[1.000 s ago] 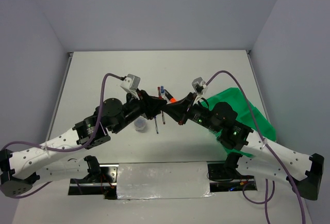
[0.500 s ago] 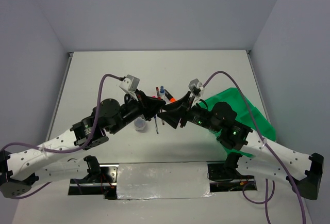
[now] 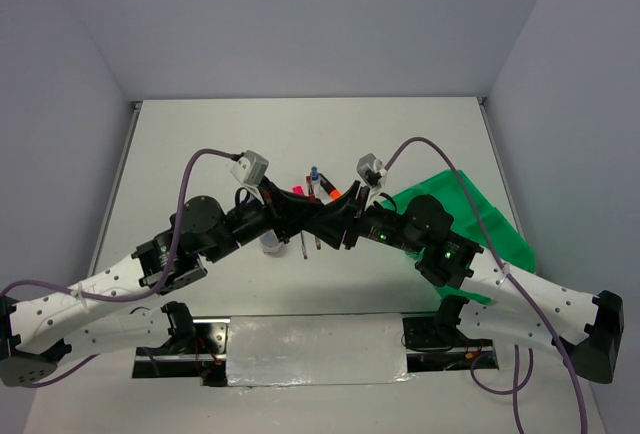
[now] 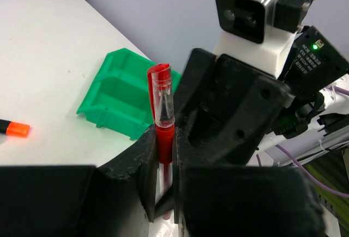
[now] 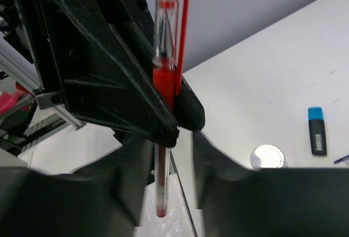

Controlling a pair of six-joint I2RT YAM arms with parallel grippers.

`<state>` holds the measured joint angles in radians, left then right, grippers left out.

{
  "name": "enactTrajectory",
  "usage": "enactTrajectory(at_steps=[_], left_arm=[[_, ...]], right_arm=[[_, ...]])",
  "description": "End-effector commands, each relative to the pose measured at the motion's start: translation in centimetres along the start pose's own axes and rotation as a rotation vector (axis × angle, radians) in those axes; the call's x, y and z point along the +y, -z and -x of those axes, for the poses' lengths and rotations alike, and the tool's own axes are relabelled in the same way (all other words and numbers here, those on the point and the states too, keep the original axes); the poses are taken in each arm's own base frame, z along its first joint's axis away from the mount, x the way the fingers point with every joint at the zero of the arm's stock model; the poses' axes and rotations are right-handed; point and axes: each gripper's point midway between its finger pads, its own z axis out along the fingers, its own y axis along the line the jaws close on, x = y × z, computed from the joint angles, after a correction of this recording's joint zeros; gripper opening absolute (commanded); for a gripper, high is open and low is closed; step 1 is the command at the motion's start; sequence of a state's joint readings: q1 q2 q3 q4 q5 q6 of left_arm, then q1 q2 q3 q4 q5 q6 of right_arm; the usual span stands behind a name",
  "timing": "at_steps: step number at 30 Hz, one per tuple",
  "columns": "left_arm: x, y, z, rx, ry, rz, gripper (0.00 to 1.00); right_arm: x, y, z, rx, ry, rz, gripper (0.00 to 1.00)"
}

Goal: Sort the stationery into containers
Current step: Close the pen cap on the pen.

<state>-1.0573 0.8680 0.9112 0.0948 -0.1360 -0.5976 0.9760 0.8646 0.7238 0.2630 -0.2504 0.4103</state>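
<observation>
The two arms meet over the middle of the table. My left gripper [image 4: 162, 166] is shut on a red pen [image 4: 163, 117], which stands upright with its cap on top. In the right wrist view the same red pen [image 5: 166, 40] hangs down from the left gripper's black fingers [image 5: 109, 73], its lower end between the spread fingers of my right gripper [image 5: 172, 177], which is open and not touching it. From above the red pen [image 3: 317, 241] shows below the joined grippers. The green tray [image 3: 490, 224] lies at the right, behind the right arm.
An orange highlighter [image 4: 13, 129] lies on the table left of the green tray [image 4: 117, 95]. A blue-capped highlighter [image 5: 317, 136] and a round greyish tub [image 5: 267, 158] lie beyond the grippers. The tub [image 3: 270, 242] sits under the left arm.
My right gripper has opened, while my left gripper has closed on the red pen. Both grippers have drifted a little to the left.
</observation>
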Motion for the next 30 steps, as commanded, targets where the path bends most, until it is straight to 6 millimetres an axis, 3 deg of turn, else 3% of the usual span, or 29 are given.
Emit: enactTrajectory(at_steps=[1, 3, 4, 5, 8, 9, 10, 11, 12, 13, 19, 26, 30], left_arm=[[-1.6, -0.1, 1.4, -0.040, -0.027, -0.074, 0.00], [-1.6, -0.1, 1.5, -0.043, -0.027, -0.068, 0.00], [-1.5, -0.1, 1.5, -0.043, -0.027, -0.067, 0.00], [-1.5, -0.1, 1.6, -0.048, -0.029, -0.066, 0.00], [-1.5, 0.0, 1.8, -0.047, -0.031, -0.057, 0.08], [-1.4, 0.0, 2.2, -0.057, -0.027, -0.045, 0.29], [-1.2, 0.1, 2.1, -0.049, -0.028, -0.031, 0.44], [-1.0, 0.1, 2.2, -0.052, -0.030, -0.021, 0.79], [-1.2, 0.1, 2.6, -0.055, -0.032, -0.017, 0.95], [-0.8, 0.2, 2.2, -0.027, -0.041, 0.000, 0.99], [-0.5, 0.5, 2.6, 0.029, -0.117, 0.043, 0.99], [1.4, 1.0, 6.0, -0.081, -0.103, 0.201, 0.97], [1.6, 0.5, 6.6, -0.098, -0.111, 0.223, 0.94]], right_arm=[[2.0, 0.1, 3.2, -0.103, 0.037, 0.072, 0.37], [2.1, 0.1, 3.3, -0.104, 0.041, 0.076, 0.23], [2.1, 0.0, 3.2, -0.100, 0.043, 0.075, 0.09], [2.0, 0.0, 3.1, -0.094, 0.041, 0.074, 0.03], [1.8, 0.0, 2.7, -0.090, 0.042, 0.070, 0.00], [1.7, 0.0, 2.6, -0.091, 0.043, 0.067, 0.00], [1.5, 0.0, 2.4, -0.085, 0.040, 0.058, 0.00], [1.4, 0.1, 2.5, -0.089, 0.044, 0.054, 0.00], [1.1, 0.1, 2.4, -0.088, 0.046, 0.040, 0.00], [1.0, 0.2, 2.2, -0.083, 0.044, 0.031, 0.00], [0.5, 0.6, 2.1, -0.082, 0.045, 0.003, 0.00], [-0.5, 0.4, 1.4, -0.034, 0.040, -0.054, 0.00], [-1.5, 0.6, 1.6, -0.027, 0.032, -0.120, 0.00]])
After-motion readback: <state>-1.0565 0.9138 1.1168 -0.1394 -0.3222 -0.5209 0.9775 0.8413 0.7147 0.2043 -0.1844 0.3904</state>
